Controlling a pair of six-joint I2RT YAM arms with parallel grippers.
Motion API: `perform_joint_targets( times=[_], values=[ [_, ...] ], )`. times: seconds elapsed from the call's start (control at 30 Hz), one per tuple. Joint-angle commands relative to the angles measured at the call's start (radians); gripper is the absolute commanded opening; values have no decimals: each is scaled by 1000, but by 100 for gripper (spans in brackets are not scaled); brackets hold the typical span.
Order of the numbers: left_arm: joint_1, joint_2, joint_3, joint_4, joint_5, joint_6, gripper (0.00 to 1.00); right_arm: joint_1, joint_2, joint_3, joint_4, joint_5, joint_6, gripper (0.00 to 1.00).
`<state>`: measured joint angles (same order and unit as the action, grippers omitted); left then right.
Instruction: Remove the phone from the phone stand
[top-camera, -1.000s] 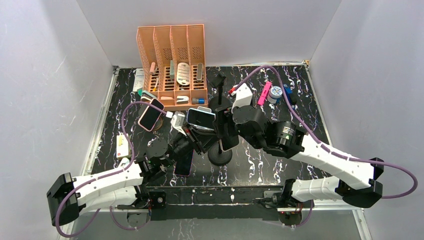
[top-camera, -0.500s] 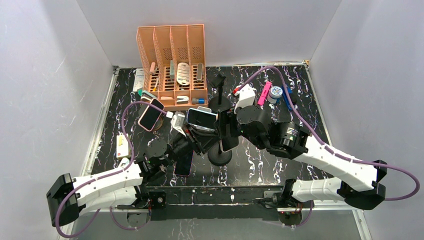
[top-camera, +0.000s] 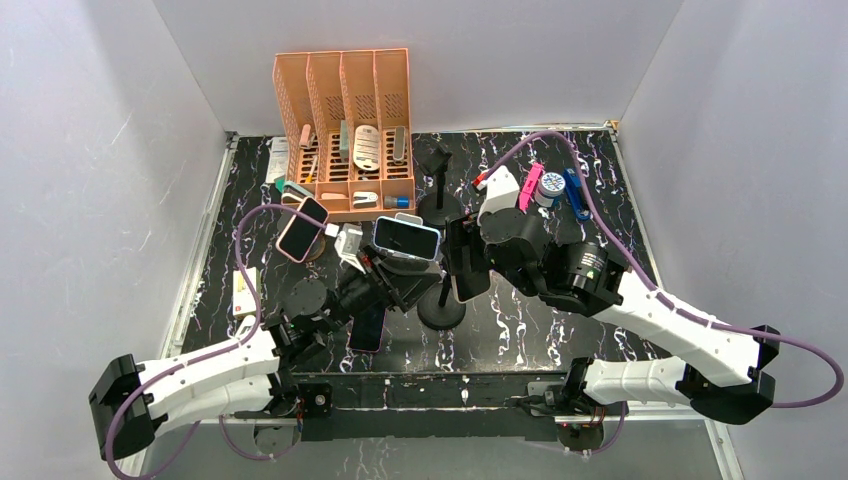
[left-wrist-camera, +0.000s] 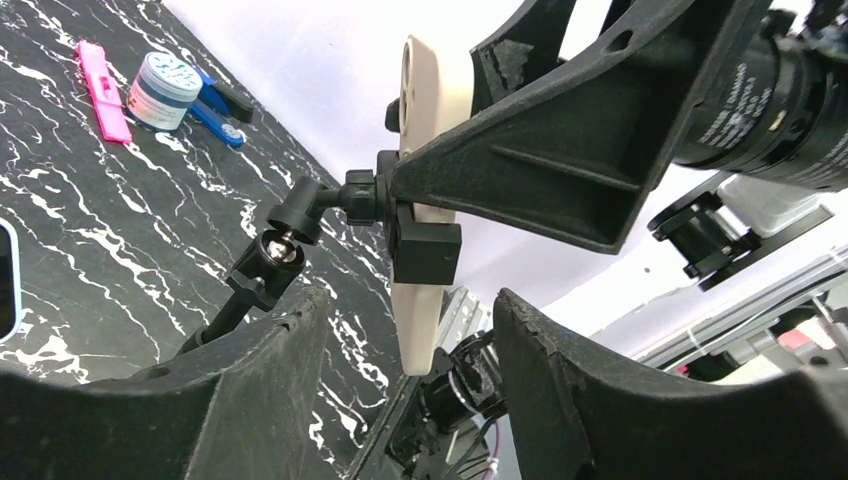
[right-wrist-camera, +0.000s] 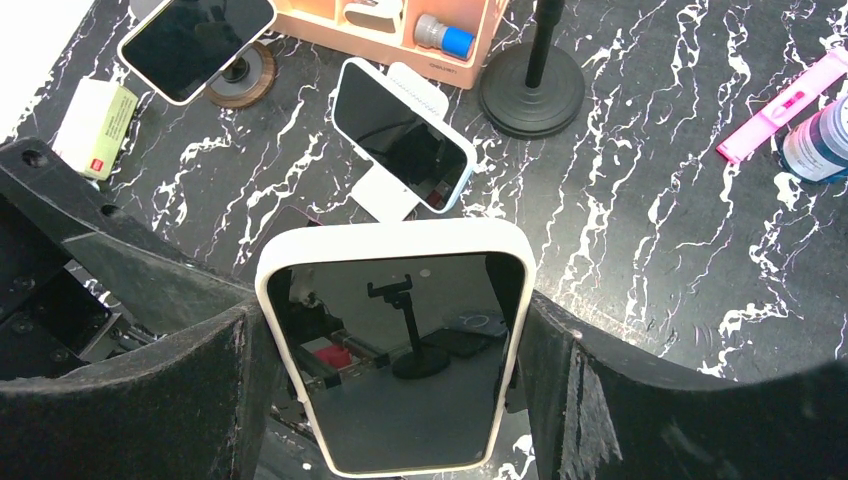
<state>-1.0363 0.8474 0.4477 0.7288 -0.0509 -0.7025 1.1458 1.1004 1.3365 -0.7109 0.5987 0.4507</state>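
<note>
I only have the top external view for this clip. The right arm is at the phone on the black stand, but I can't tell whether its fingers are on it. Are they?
Observer: Yes. In the right wrist view the right gripper has a finger against each long edge of the cream-cased phone, whose dark screen faces the camera.
Operator: Is the phone off its mount yet?
Observer: No. The left wrist view shows the phone's back seated in the black clamp on the stand.
Operator: And the left gripper?
Observer: In the left wrist view the left gripper is open below the clamp and holds nothing.
</note>
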Motion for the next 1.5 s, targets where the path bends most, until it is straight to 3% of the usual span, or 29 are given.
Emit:
perform_joint_targets(
  times=[0.0,0.37,0.47,0.6,0.7,0.97,1.47],
  values=[
    [4,34,55,-15,31,47,60,-5,5,34,-60,-10,-20,1],
    [4,110,128,-23,94,80,57,-5,34,68,-68,-33,-18,1],
    [4,110,123,-21,101,87,46,-4,35,70,-71,-29,-14,1],
    [4,99,104,-14,76,90,16,-4,31,66,-78,-18,-8,1],
    [5,86,87,-9,39,90,0,-4,19,50,-79,-8,-2,1],
    [11,71,42,24,-39,53,0,-5,-21,2,-66,-19,14,1],
    [29,77,23,20,-89,28,0,-5,-99,-7,34,-239,54,1]
  ],
)
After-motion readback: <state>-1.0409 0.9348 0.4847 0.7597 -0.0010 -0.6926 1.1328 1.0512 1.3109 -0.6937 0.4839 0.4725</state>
